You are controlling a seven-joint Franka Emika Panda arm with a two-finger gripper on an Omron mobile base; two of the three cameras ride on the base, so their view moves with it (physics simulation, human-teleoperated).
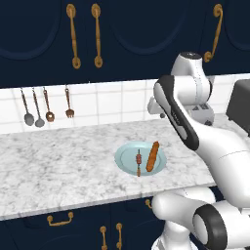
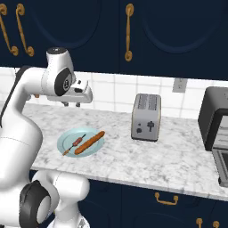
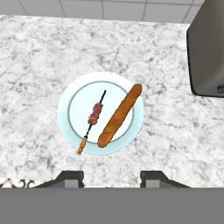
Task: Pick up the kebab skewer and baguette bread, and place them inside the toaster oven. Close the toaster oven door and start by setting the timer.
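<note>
Hand (image 3: 112, 177) released above plate (image 3: 72, 94); thin skewer (image 3: 93, 117) beside baguette (image 3: 120, 115) could slip or drag it

The toaster oven (image 2: 215, 127) is cut by the right edge, its door glass unreadable

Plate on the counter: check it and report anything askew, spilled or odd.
Nothing stands out. The kebab skewer and the baguette bread lie side by side, apart, on the pale blue plate; the baguette's upper end juts slightly past the rim. Nothing is spilled on the marble counter. The gripper hangs above, open.
</note>
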